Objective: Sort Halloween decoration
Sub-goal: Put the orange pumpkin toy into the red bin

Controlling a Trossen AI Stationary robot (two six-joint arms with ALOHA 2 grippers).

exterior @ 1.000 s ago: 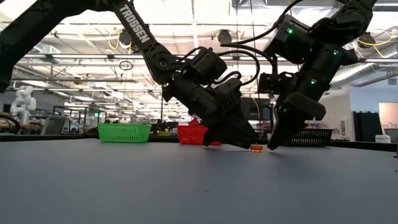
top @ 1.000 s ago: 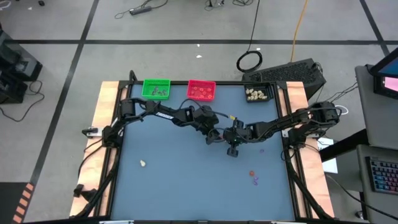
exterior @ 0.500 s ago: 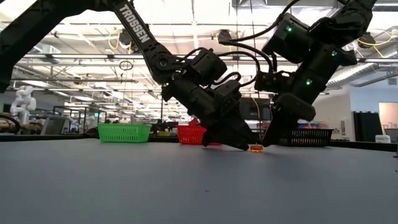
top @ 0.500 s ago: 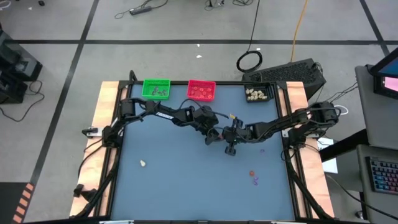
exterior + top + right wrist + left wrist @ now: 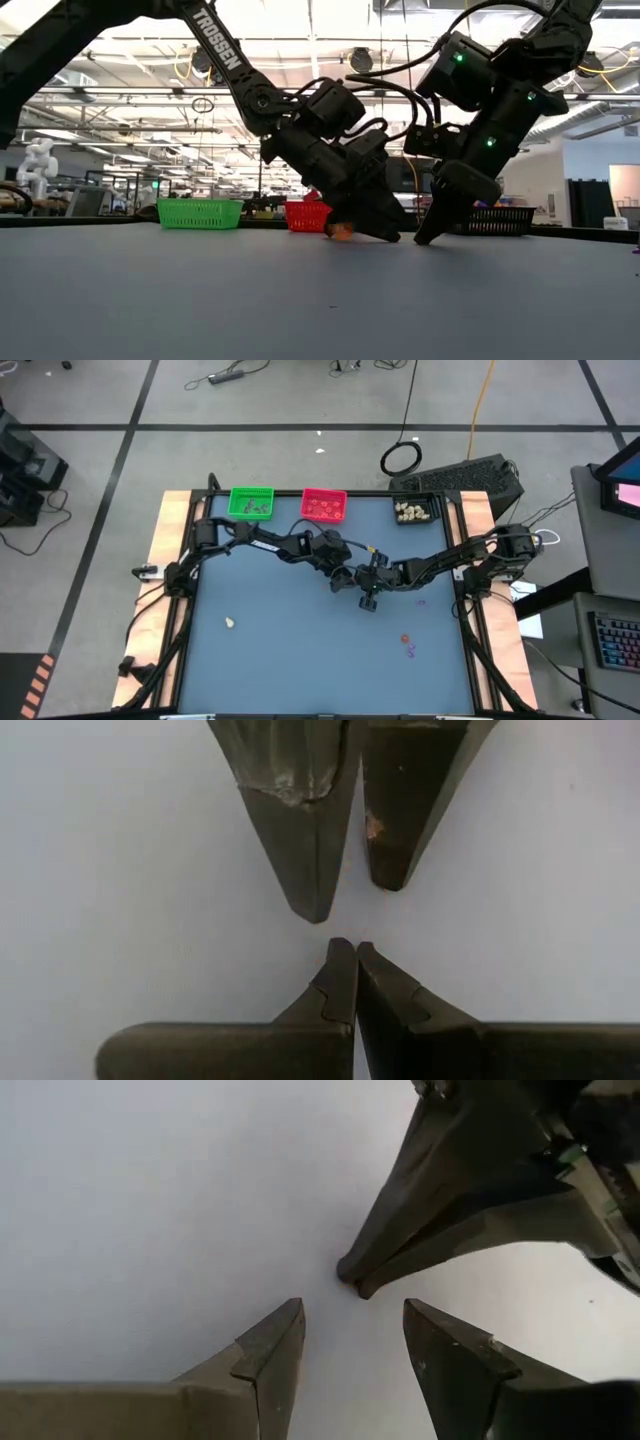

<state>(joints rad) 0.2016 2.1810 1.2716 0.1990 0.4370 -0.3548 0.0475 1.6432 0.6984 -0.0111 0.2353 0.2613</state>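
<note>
Near the table's middle my open left gripper slants down, its fingertips standing apart at the table top. My shut right gripper slants down facing it, its tips just ahead of the left gripper's gap. A small orange-red trinket of the Halloween decoration lies on the table at the underside of the left gripper, behind its fingertips. It is hidden in the high view and in the left wrist view. My left gripper has the orange-red trinket right under its fingers; whether they touch it, I cannot tell. My right gripper's shut tips stand at the table's surface, apart from the trinket; whether they touch the table, I cannot tell.
At the far edge stand a green tray, a red tray and a black tray, each with trinkets inside. Loose on the table lie a cream trinket near left, and an orange one and three purple ones toward the right.
My shut right gripper has gone a little toward the table's left edge and down, toward the left gripper. The orange-red trinket that lay between the two grippers has slid left along the table and now lies under the left gripper.
</note>
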